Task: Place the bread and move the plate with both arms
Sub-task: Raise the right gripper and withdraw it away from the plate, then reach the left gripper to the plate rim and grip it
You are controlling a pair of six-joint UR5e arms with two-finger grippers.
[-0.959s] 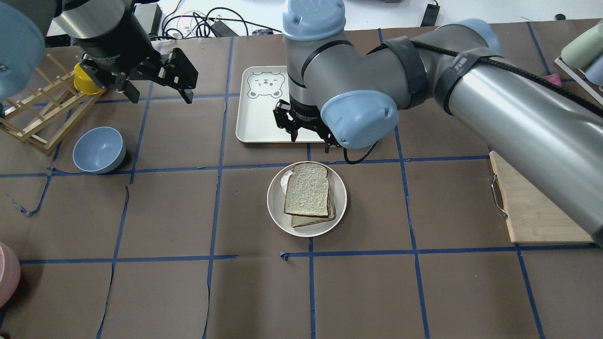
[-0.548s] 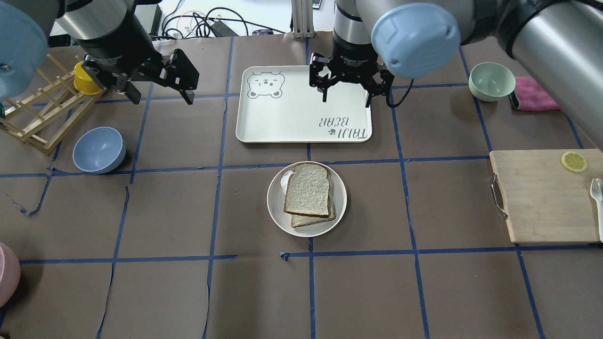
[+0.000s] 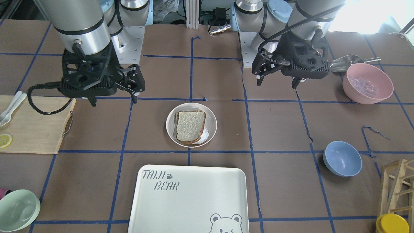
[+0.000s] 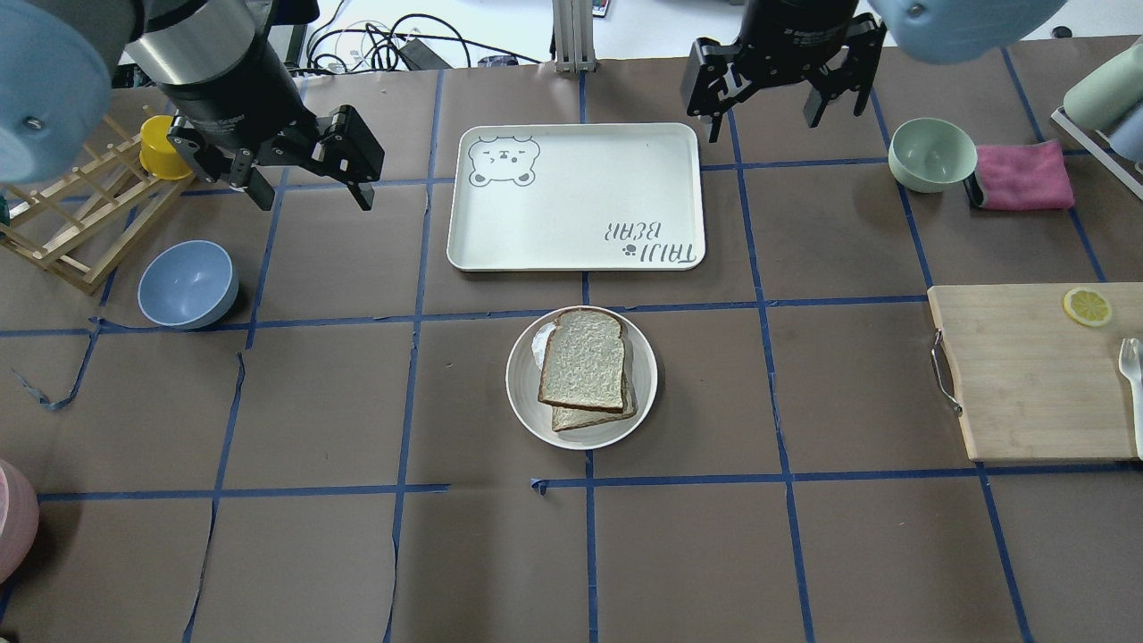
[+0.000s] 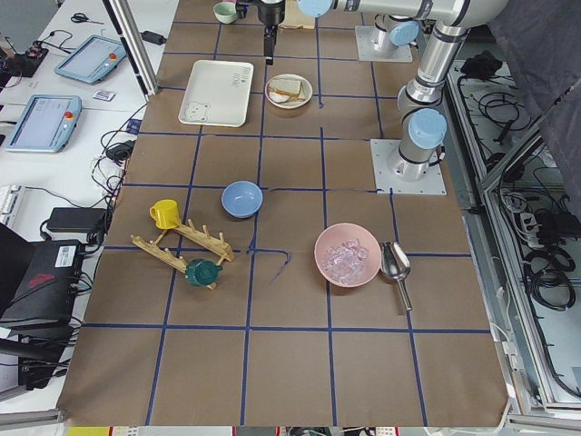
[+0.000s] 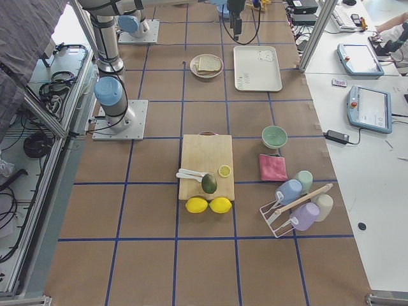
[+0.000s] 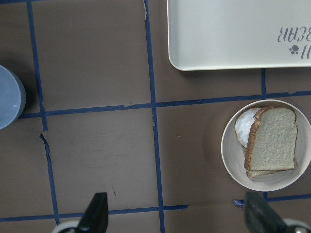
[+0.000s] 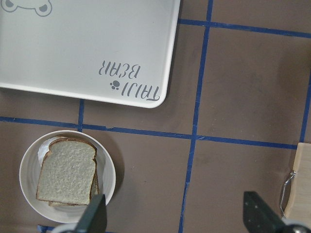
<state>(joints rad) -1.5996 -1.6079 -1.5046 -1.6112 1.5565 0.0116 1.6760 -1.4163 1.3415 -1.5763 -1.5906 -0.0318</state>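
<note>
Left gripper [image 4: 315,200] hangs spread wide and empty, beyond the plate [image 4: 525,400] to its left. Right gripper [image 4: 763,118], also spread and empty, is beyond it to the right. The bread [image 4: 582,362] lies on the plate atop a tanner slice [image 4: 591,416]. The bear tray [image 4: 571,201] sits just beyond the plate, partly between it and the right gripper. A blue bowl [image 4: 187,284] is well left and a cutting board [image 4: 1027,375] well right.
</note>
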